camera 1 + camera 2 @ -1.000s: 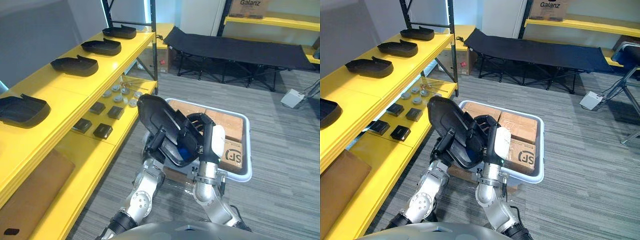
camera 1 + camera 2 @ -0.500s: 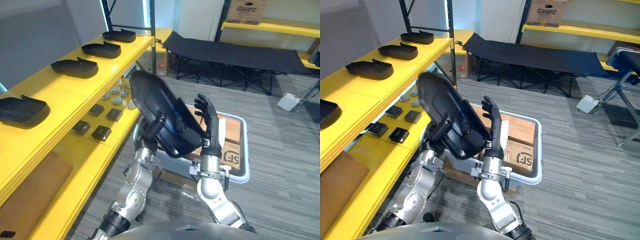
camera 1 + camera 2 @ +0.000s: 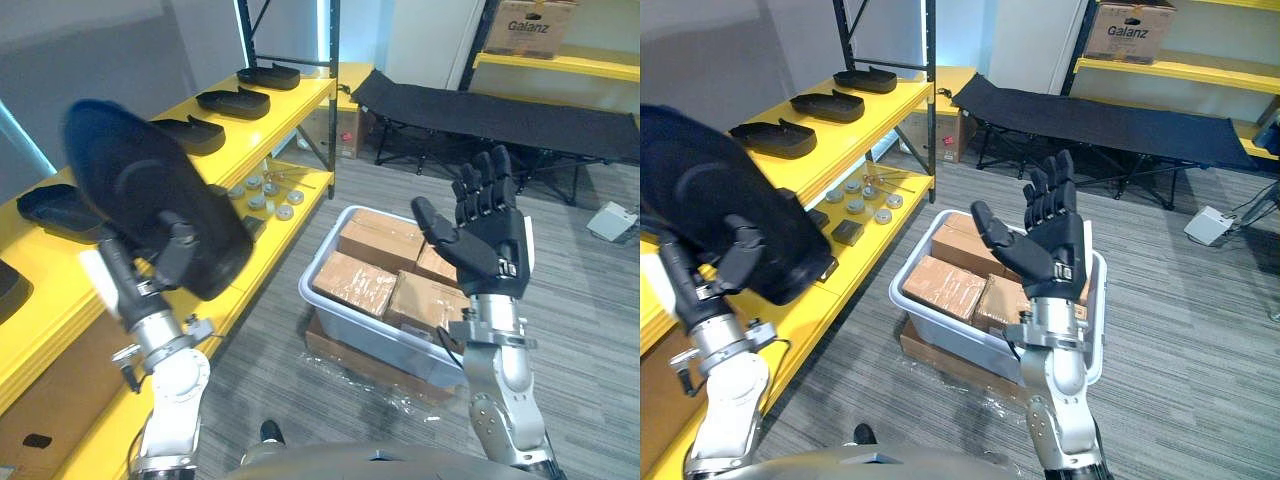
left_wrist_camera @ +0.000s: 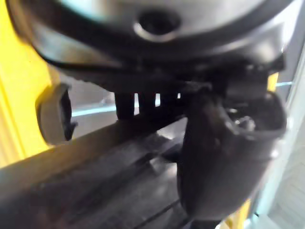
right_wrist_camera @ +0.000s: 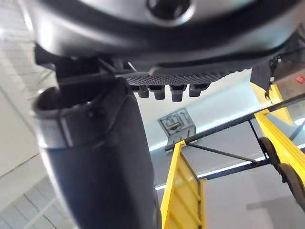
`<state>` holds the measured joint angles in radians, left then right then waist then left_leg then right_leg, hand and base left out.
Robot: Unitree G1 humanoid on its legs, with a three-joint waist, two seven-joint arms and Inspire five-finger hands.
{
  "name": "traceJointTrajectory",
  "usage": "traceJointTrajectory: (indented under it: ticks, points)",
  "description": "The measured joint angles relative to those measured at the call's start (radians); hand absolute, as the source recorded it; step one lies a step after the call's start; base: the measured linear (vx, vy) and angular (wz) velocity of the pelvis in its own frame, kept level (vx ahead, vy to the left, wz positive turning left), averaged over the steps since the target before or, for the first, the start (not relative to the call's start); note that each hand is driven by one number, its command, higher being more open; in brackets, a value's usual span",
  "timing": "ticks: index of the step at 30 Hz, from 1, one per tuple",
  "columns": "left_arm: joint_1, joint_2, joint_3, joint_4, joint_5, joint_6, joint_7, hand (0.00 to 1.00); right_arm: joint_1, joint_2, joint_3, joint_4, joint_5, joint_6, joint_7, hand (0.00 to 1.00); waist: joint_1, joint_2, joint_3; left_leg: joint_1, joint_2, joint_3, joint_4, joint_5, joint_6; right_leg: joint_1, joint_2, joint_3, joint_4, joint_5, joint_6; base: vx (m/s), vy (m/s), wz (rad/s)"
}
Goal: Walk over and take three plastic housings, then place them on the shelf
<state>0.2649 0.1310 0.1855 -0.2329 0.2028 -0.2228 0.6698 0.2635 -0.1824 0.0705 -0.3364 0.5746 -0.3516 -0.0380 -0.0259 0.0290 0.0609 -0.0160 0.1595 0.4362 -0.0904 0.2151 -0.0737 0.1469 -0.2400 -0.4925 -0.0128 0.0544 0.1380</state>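
left eye view: a yellow shelf (image 3: 255,120) runs along the robot's left, in two levels. a black cot (image 3: 500,110) stands at the far side of the floor. a grey bin (image 3: 370,330) sits on the floor just right of the shelf, packed with cardboard boxes (image 3: 350,283).

task item: one black housing (image 3: 140,200) is in the left hand (image 3: 178,250), raised and tilted in front of the shelf, not touching it. the left thumb and fingers are clamped on its lower edge; the left wrist view confirms the thumb pressed against the housing.

five more housings lie in a row on the upper level, well apart from each other: the far one (image 3: 265,75), the next (image 3: 232,100), the third (image 3: 190,135), the fourth (image 3: 55,205), which is partly hidden behind the held housing, and the nearest, cut off by the picture's left edge.

the right hand (image 3: 485,235) is raised above the bin, its fingers (image 3: 487,175) straight and spread, holding nothing.

small round parts (image 3: 265,195) and small black blocks (image 3: 848,232) lie on the lower level.
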Motion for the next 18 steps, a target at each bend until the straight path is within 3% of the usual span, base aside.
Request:
traceJointTrajectory:
  ticks: [2,5,8,10,13,18]
  points:
    - [0.039,0.001,0.038,-0.001,-0.042,-0.039,-0.035,0.0,0.027,0.001,-0.015,0.007,0.01,0.024,0.025,1.0,0.001,0.008,0.005,-0.001,-0.004,-0.002,0.0,0.0,0.0,0.0,-0.003,0.0,-0.001,0.0,0.0,0.03,0.036,0.06]
    - [0.133,0.0,0.049,-0.059,-0.208,-0.062,-0.247,0.0,0.063,0.002,-0.04,0.054,-0.023,0.094,0.047,1.0,0.01,0.022,0.014,-0.014,-0.01,-0.015,0.0,0.0,0.0,-0.001,-0.006,-0.014,-0.004,0.0,0.0,0.03,0.032,0.1]
    - [0.213,0.002,0.038,-0.132,-0.252,-0.06,-0.461,0.0,0.071,0.0,-0.027,0.111,-0.014,0.122,0.103,1.0,0.028,0.034,0.022,-0.028,-0.013,-0.041,0.0,0.0,0.0,0.005,-0.004,-0.042,-0.003,-0.004,0.005,0.02,0.01,0.21]
    - [0.231,0.003,0.035,-0.156,-0.292,-0.06,-0.553,0.0,0.049,-0.01,0.0,0.119,-0.019,0.127,0.135,1.0,0.043,0.045,0.028,-0.038,-0.015,-0.065,0.0,0.0,0.0,0.01,-0.002,-0.065,0.001,-0.007,0.008,0.02,-0.004,0.3]
    - [0.245,0.003,0.036,-0.179,-0.35,-0.059,-0.617,0.0,-0.072,-0.051,0.076,0.189,-0.089,0.147,0.16,1.0,0.071,0.052,0.028,-0.047,-0.014,-0.112,0.001,0.003,-0.004,0.02,0.002,-0.102,0.024,-0.028,0.009,0.01,-0.016,0.36]
    - [0.287,-0.01,0.057,-0.18,-0.366,-0.056,-0.613,0.0,-0.215,-0.068,0.153,0.277,-0.147,0.172,0.169,1.0,0.143,0.061,0.035,-0.057,-0.013,-0.169,0.005,0.004,-0.005,0.029,-0.001,-0.158,0.097,-0.09,0.01,0.01,-0.031,0.42]
